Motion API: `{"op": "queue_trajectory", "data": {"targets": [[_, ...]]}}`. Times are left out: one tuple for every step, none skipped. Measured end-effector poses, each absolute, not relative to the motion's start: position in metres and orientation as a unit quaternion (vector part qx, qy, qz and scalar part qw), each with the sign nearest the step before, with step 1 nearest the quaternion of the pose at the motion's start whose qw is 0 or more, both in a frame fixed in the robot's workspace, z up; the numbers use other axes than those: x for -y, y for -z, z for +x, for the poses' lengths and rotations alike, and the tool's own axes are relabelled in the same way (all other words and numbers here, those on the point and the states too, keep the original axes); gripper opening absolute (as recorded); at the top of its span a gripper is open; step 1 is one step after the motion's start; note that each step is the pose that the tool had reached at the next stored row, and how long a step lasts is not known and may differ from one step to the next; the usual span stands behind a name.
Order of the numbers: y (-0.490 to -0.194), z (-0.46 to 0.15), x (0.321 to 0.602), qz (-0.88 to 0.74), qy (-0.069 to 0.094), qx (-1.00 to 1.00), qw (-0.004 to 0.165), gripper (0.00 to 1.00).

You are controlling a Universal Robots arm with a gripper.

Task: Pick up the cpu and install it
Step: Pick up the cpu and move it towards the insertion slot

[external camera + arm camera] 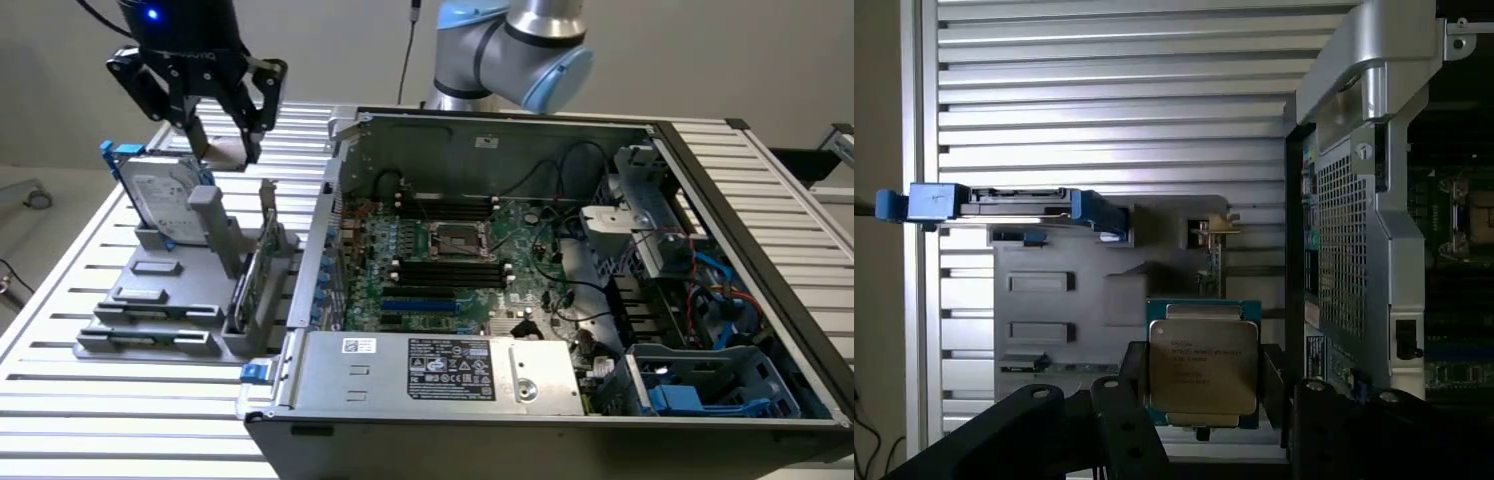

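Item: 1 cpu (pixel 1202 365), a small flat square chip with a dull silver metal lid carrying faint printed lines and a thin teal-pale edge. It is clamped on 2 opposite sides between the black fingers of the gripper (pixel 1204 388) and held in the air. Beyond it are 1 grey holder fixture (pixel 1054 300), 1 hard drive (pixel 1014 203) with blue brackets standing on edge in that fixture, and the slatted metal table (pixel 1114 100). In the exterior view the chip hangs above the drive at the exterior view's left, well apart from the dark socket (pixel 454 240) inside the open computer case (pixel 507 116).
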State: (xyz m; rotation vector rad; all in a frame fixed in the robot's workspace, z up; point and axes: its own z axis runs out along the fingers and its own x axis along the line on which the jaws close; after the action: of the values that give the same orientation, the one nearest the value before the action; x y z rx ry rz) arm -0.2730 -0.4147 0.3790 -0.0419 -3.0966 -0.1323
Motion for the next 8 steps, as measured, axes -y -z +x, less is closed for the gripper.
{"op": "queue_trajectory", "data": {"targets": [[-0.38, -0.268, 0.415, -0.014, 0.043, 0.999, 0.021, 0.55], [-0.38, -0.264, 0.415, -0.014, 0.043, 0.999, 0.021, 0.55], [-0.381, -0.259, 0.415, -0.014, 0.043, 0.999, 0.021, 0.55], [-0.381, -0.255, 0.415, -0.014, 0.044, 0.999, 0.021, 0.55], [-0.382, -0.25, 0.415, -0.013, 0.044, 0.999, 0.021, 0.55], [-0.382, -0.246, 0.415, -0.014, 0.044, 0.999, 0.021, 0.55], [-0.383, -0.241, 0.415, -0.014, 0.044, 0.999, 0.021, 0.55], [-0.383, -0.237, 0.415, -0.014, 0.044, 0.999, 0.021, 0.55]]}}
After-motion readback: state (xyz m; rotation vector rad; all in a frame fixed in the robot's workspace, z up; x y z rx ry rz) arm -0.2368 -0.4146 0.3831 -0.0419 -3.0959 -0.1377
